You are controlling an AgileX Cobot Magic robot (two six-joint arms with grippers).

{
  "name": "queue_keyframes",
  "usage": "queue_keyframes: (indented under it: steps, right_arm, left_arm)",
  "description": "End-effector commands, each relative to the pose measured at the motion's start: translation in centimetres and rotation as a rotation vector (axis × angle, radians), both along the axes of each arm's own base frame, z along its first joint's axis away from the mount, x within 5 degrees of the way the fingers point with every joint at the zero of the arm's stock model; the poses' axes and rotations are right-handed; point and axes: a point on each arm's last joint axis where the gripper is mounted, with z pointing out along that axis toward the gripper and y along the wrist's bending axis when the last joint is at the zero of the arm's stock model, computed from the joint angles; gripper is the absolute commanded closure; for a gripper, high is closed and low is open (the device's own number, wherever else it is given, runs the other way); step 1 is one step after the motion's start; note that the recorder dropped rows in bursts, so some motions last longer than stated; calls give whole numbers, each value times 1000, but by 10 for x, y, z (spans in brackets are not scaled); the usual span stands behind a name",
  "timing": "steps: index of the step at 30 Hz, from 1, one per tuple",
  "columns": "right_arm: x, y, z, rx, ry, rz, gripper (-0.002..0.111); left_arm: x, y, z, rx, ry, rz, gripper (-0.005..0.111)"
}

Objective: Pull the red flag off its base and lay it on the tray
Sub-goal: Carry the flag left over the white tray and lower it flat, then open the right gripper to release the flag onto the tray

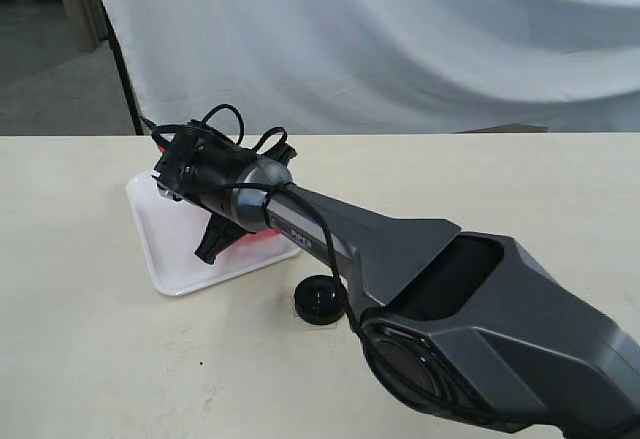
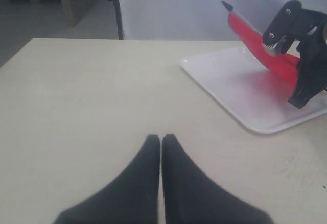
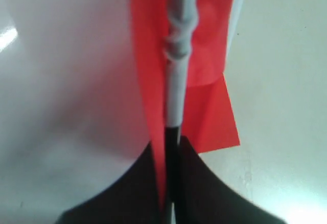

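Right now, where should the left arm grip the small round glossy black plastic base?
Probably across the rim of the small round glossy black plastic base, descending from above on its left. It lies flat and low on the beige table, so only the edge offers purchase, and the right arm's grey forearm crowds its right side.

Likely lab: cloth backdrop (image 1: 400, 39), pale table (image 1: 100, 359)

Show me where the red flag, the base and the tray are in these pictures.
the red flag (image 2: 250, 38): left wrist view, on the red cloth.
the base (image 1: 318, 302): exterior view, on the disc's glossy top.
the tray (image 1: 180, 244): exterior view, on its bare white floor.
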Motion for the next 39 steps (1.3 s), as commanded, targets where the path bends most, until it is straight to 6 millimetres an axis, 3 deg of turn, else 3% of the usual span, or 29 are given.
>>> queue_keyframes:
  steps: [1,4,6,13,15,20,25,27,29,32,33,39]
  right_arm:
    - [3,-2,3,2,-10,-6,108]
    - [2,-2,2,6,-5,-7,108]
    - [2,-1,2,19,6,-7,100]
    - [-4,11,0,88,21,27,26]
    - [-9,17,2,99,14,48,18]
    - [-22,31,19,130,-15,95,22]
    - [-33,36,52,165,-38,105,23]
    - [-39,37,66,170,-43,110,28]
    - [-44,36,78,169,-40,108,46]
    - [-53,34,84,146,23,113,100]
    - [-56,35,83,147,60,131,108]
    - [-71,41,78,220,224,192,105]
  left_arm:
    - [0,0,0,-4,-3,3,105]
    - [0,0,0,-4,-3,3,105]
    - [0,0,0,-4,-3,3,105]
    - [0,0,0,-4,-3,3,105]
    - [0,0,0,-4,-3,3,105]
    - [0,0,0,-4,-3,3,105]
    - [0,0,0,-4,-3,3,105]
    - [0,0,0,-4,-3,3,105]
    - [0,0,0,-4,-3,3,105]
    - [0,0,0,-4,-3,3,105]
    - [0,0,0,-4,-3,3,105]
    - [0,0,0,-4,-3,3,105]
